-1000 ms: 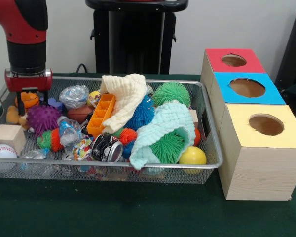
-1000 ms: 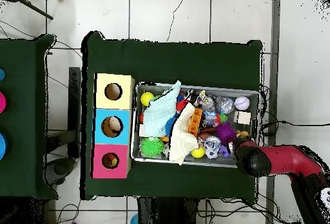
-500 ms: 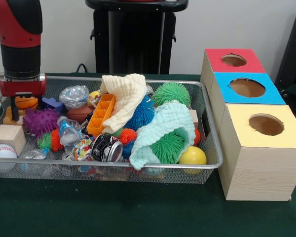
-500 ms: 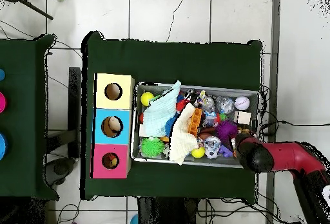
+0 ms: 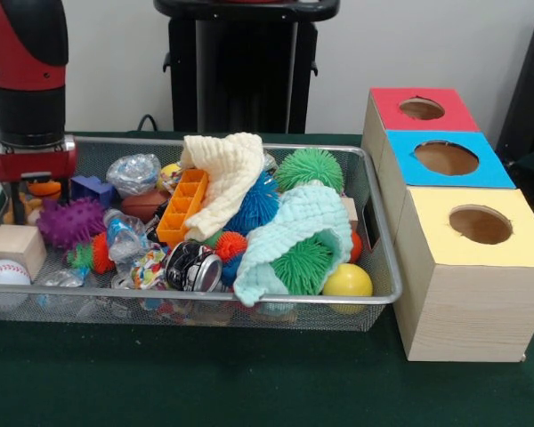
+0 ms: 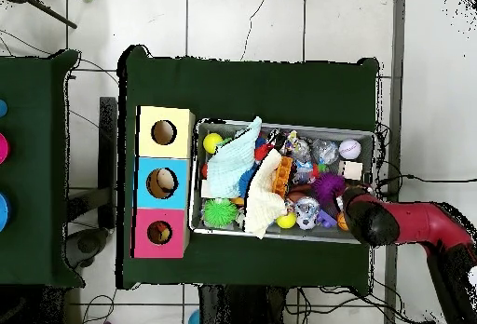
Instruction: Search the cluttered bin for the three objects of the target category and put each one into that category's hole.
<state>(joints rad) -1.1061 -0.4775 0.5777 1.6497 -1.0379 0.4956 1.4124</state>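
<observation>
- front view: no readable writing anywhere. the gripper [image 5: 28, 191] hangs at far left in the bin [image 5: 384, 267], beside an orange toy [image 5: 44, 188]; finger state cannot be told. the hole [image 5: 422, 108] sits upper right, well apart.
- overhead view: gripper [image 6: 359, 213] over the bin's [image 6: 284, 233] right end; hole [image 6: 160, 233] lower left.

No text, label, brand, number or sign can be read in either view. The patterned wrapper on the small crumpled packet [image 5: 149, 267], at about seven o'clock within the silver wire-mesh bin [image 5: 387, 267], shows coloured print, but it is too small to read.
</observation>
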